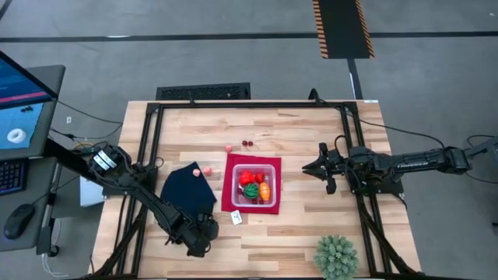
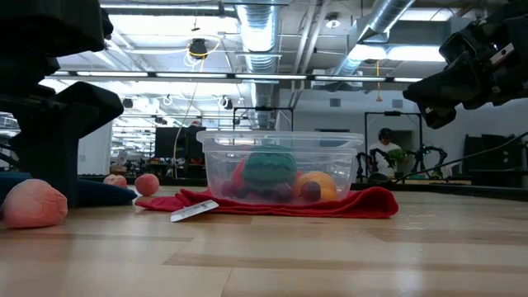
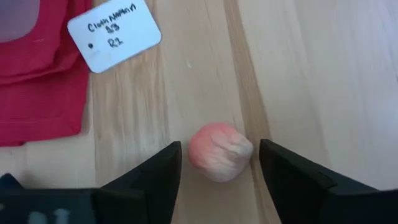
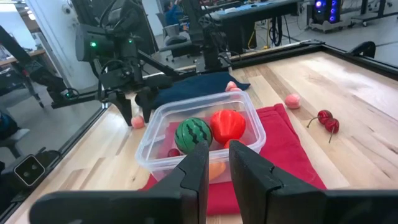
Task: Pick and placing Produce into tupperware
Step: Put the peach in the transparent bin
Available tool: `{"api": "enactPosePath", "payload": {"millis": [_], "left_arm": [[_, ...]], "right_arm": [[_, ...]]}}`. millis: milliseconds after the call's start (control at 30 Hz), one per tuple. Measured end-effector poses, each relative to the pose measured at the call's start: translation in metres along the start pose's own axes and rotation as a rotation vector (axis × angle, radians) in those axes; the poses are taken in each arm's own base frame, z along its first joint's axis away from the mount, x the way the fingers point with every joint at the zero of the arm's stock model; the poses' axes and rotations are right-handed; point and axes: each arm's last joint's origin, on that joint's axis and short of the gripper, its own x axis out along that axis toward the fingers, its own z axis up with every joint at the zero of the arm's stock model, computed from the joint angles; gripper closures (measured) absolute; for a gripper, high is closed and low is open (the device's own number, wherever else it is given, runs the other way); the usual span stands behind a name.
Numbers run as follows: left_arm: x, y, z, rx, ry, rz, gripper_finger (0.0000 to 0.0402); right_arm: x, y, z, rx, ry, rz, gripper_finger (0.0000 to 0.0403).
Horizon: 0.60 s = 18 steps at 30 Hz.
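The left gripper [image 3: 219, 163] stands low on the table [image 1: 311, 132] near its front edge, just in front of the navy cloth [image 1: 187, 189], its fingers [image 3: 155, 177] spread to either side of a pink fruit [image 3: 221, 152] without touching it. A white tag [image 3: 114, 32] lies between that fruit and the red mat [image 1: 229, 194]; bare wood stretches beyond. The tub [image 1: 255, 183] sits on the mat, holding a striped green ball [image 4: 193, 134], a red piece [image 4: 228, 124] and an orange one [image 1: 265, 189]. Behind the mat lie two cherries [image 4: 326, 120] and another pink fruit [image 4: 292, 99]; one more rests on the cloth and one on the wood just right of it. The right gripper [image 4: 214, 165] hovers right of the tub, fingers nearly together and empty. A spiky plant ball [image 1: 336, 257] sits at the front edge, right of the mat.
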Motion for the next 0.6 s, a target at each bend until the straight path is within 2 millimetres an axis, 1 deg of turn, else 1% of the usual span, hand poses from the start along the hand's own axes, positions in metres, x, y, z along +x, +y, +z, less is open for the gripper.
{"api": "enactPosePath", "payload": {"millis": [167,467,600], "left_arm": [[0.0001,0.0002,0.0006,-0.002,-0.006,0.002,0.0208],[0.0002,0.0002,0.0017,-0.014,-0.015,0.0,0.0248],[0.0002,0.0002,0.0017,-0.022,-0.016,0.0,0.0259]], "right_arm": [[0.0,0.0,0.0,0.0,0.0,0.0,0.0315],[0.0,0.0,0.0002,0.0,-0.001,0.0,0.0315],[0.0,0.0,0.0001,0.0,-0.001,0.0,0.0315]]}}
